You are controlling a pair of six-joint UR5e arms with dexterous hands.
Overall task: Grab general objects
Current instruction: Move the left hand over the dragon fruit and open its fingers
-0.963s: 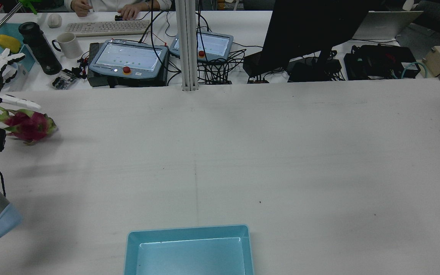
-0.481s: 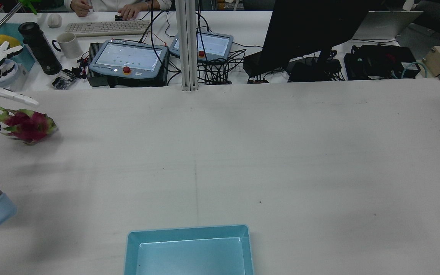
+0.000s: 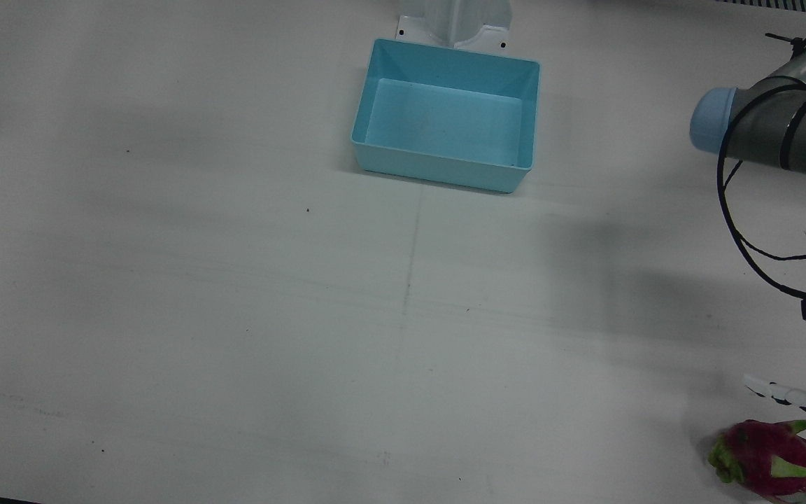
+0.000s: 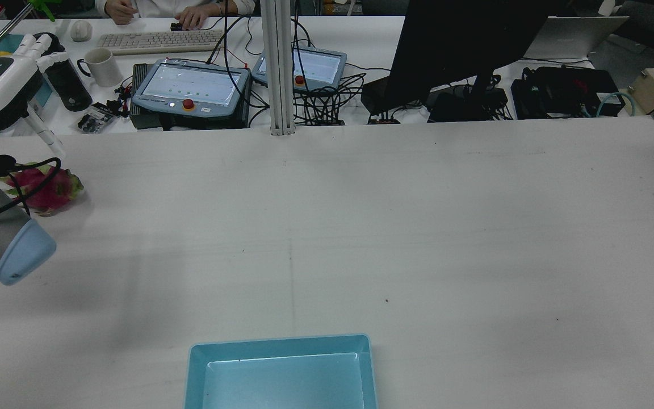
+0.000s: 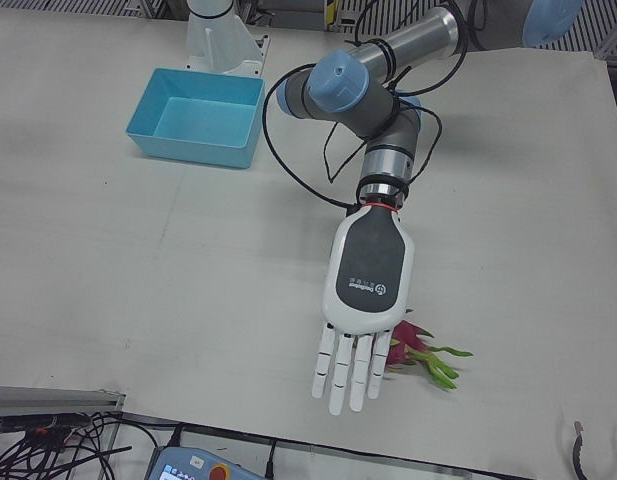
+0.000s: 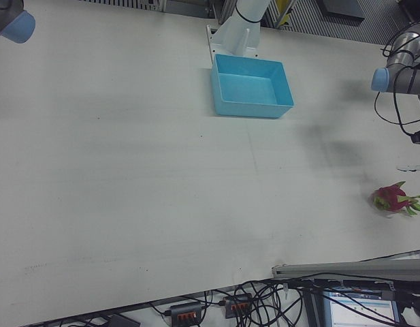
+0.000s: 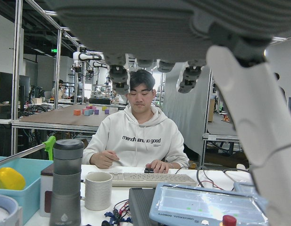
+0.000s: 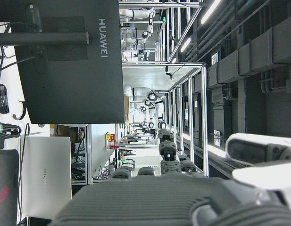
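A pink dragon fruit [image 4: 49, 192] with green scales lies on the white table near the far left edge; it also shows in the front view [image 3: 767, 458], left-front view [image 5: 416, 347] and right-front view [image 6: 393, 199]. My left hand [image 5: 363, 290] hovers just above it, flat and open, back up, fingers stretched toward the table's far edge; the rear view shows it too [image 4: 3, 79]. It holds nothing. My right hand [image 8: 169, 188] shows only in its own view, fingers apart, empty, and facing away from the table.
A light blue bin [image 4: 281, 342] stands empty at the near middle edge, also in the front view [image 3: 445, 171]. Behind the far edge are teach pendants [image 4: 191, 88], a mug [image 4: 103, 65], a dark bottle [image 4: 66, 85] and a seated person [image 7: 138, 141].
My left hand has risen and turned from beside the dragon fruit to above it, and the arm's elbow has swung in over the table. The fruit has not moved.
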